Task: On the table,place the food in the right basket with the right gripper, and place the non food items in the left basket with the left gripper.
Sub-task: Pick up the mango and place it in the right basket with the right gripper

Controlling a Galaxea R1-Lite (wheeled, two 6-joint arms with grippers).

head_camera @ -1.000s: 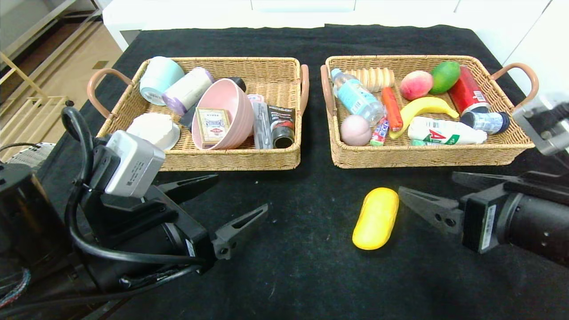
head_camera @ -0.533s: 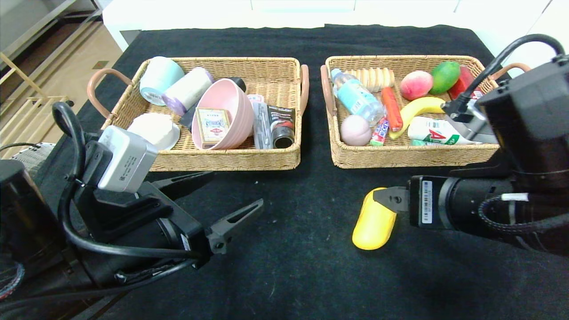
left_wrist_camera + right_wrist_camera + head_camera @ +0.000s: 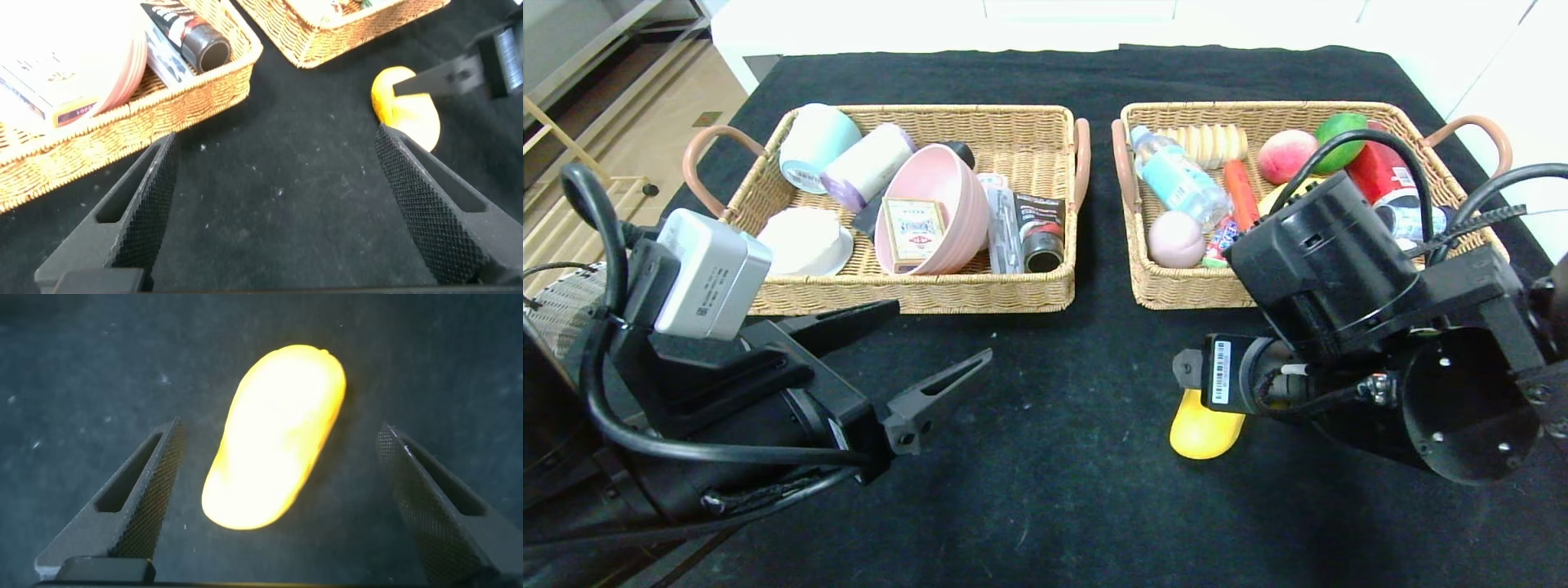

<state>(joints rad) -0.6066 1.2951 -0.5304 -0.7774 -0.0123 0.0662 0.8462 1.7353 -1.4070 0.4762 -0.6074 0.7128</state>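
Note:
An oblong yellow fruit (image 3: 1199, 431) lies on the black table (image 3: 1078, 482) in front of the right basket (image 3: 1176, 299). My right gripper (image 3: 279, 429) points down over it, open, one finger on each side of the yellow fruit (image 3: 274, 437) and clear of it. The water bottle (image 3: 1176, 175) and sausage (image 3: 1241, 192) lie in the right basket. The teal mug (image 3: 815, 143) and card box (image 3: 913, 230) are in the left basket (image 3: 907, 299). My left gripper (image 3: 941, 331) hovers open and empty before the left basket.
A pink bowl (image 3: 947, 192), a white bowl (image 3: 805, 237), a lilac cup (image 3: 866, 167) and a black tube (image 3: 1039, 233) fill the left basket. A peach (image 3: 1286, 155), a mango (image 3: 1339, 131) and a red can (image 3: 1380, 175) sit in the right one, which my right arm partly hides.
The right arm has swung left and turned its gripper downward over the yellow fruit, now straddling it. The left arm has drifted slightly back toward the left.

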